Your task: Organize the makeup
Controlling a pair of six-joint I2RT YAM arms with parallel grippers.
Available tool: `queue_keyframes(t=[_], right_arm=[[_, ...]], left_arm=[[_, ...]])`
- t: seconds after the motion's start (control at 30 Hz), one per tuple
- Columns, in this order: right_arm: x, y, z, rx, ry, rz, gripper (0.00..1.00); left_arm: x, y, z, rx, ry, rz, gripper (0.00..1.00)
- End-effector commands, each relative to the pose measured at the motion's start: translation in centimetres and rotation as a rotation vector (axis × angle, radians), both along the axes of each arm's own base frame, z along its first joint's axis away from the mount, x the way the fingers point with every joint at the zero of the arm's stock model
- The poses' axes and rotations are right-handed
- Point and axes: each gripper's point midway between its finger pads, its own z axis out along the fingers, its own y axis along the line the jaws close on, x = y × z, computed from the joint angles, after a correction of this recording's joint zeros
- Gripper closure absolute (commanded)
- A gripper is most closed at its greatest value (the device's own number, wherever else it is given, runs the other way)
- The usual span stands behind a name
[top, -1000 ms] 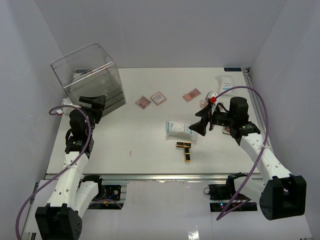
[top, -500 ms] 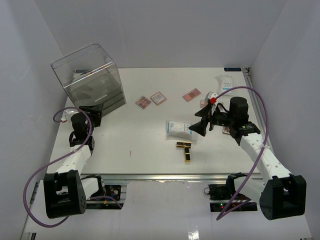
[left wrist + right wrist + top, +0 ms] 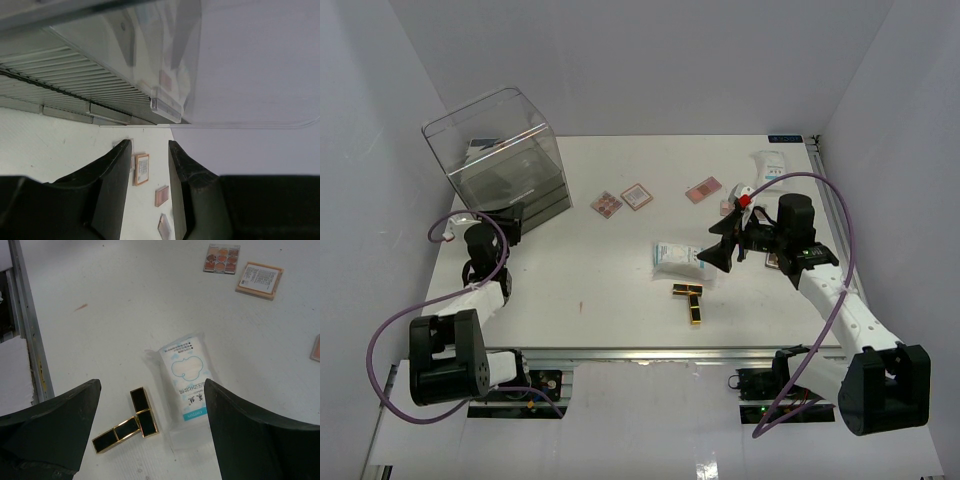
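Lowering our left gripper (image 3: pixel 149 150) at the front of the box (image 3: pixel 500 150), jaws narrowing on nothing, we leave the sachet (image 3: pixel 187 385) to our wide-open right gripper (image 3: pixel 151 385), still hovering.

A white-blue sachet (image 3: pixel 678 260) lies flat at centre. Just nearer, two black-and-gold lipstick tubes (image 3: pixel 692 300) lie touching in a T. Farther back sit a pan-side-up square palette (image 3: pixel 606 205), a label-side-up square palette (image 3: pixel 637 196) and a pink palette (image 3: pixel 703 189). A second sachet (image 3: pixel 769 166) lies far right.
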Motion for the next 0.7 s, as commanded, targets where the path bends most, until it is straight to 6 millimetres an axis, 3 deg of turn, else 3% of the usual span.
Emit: queue_keyframes(t=[0.0, 0.47, 0.67], right_arm=[[0.1, 0.0, 0.2, 0.008, -0.031, 0.021, 0.10], [0.1, 0.0, -0.2, 0.008, -0.020, 0.026, 0.10], [0.2, 0.0, -0.3, 0.007, -0.016, 0.026, 0.10]], left_arm=[[0.7, 0.6, 1.7, -0.010, -0.072, 0.032, 0.54], [1.7, 1.8, 1.7, -0.058, -0.104, 0.100, 0.55], [2.3, 2.1, 1.4, -0.082, -0.106, 0.118, 0.64]])
